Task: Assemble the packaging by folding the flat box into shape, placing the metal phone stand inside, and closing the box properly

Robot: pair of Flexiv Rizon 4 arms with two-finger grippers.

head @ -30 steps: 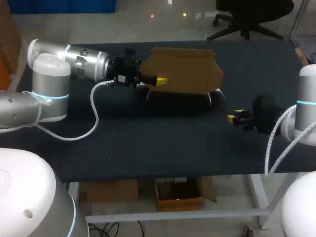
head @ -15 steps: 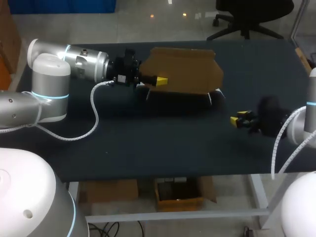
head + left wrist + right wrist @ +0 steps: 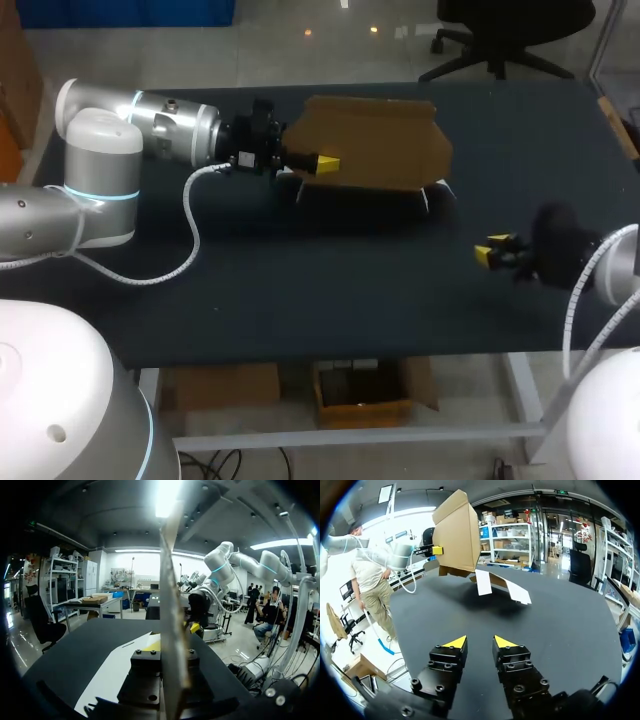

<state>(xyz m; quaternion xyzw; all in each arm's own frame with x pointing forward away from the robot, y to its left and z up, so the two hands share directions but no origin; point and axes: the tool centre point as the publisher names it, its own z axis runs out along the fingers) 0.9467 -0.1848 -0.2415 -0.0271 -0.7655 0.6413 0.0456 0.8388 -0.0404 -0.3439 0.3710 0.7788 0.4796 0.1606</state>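
The brown cardboard box (image 3: 375, 140) stands raised at the back middle of the table, with white flaps (image 3: 427, 197) hanging under it. My left gripper (image 3: 322, 162) is shut on the box's left panel; in the left wrist view that panel (image 3: 172, 620) runs edge-on between its fingers. My right gripper (image 3: 493, 251) hovers to the right of the box and nearer the front, open with nothing between its yellow tips (image 3: 480, 642). From the right wrist the box (image 3: 457, 530) and its white flaps (image 3: 517, 591) lie well ahead. No metal phone stand is in view.
The black tabletop (image 3: 300, 290) stretches from the box to the front edge. The table's right edge lies close to my right arm (image 3: 600, 265).
My right gripper has drawn back to the right and toward the front, away from the box. The left arm and the box have kept still.
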